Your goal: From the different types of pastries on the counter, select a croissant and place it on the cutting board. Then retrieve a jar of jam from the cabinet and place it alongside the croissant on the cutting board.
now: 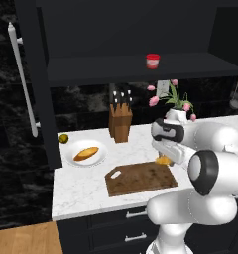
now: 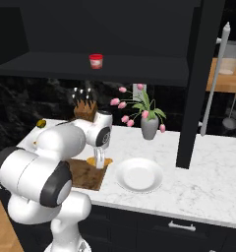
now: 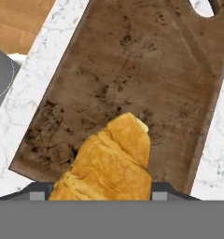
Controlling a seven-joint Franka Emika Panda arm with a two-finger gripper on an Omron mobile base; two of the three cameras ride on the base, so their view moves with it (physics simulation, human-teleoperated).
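My gripper (image 3: 101, 195) is shut on the golden croissant (image 3: 111, 163), which fills the gap between the jaws. It hangs just above the dark brown cutting board (image 3: 132, 70), near the end away from the handle hole. From the base, the gripper (image 1: 164, 154) holds the croissant (image 1: 163, 160) over the right end of the board (image 1: 136, 179) on the white marble counter (image 1: 81, 188). The red-lidded jam jar (image 1: 152, 61) stands on the shelf of the open black cabinet (image 1: 131, 69). The longer loaf (image 1: 86, 153) lies on a white plate (image 1: 71, 159) left of the board.
A wooden knife block (image 1: 120, 121) stands behind the board, and a grey vase of pink tulips (image 2: 150, 127) behind the arm. A bare white plate (image 2: 138, 174) lies right of the board. The open cabinet door with its white bar handle (image 2: 214, 81) hangs over the counter's right.
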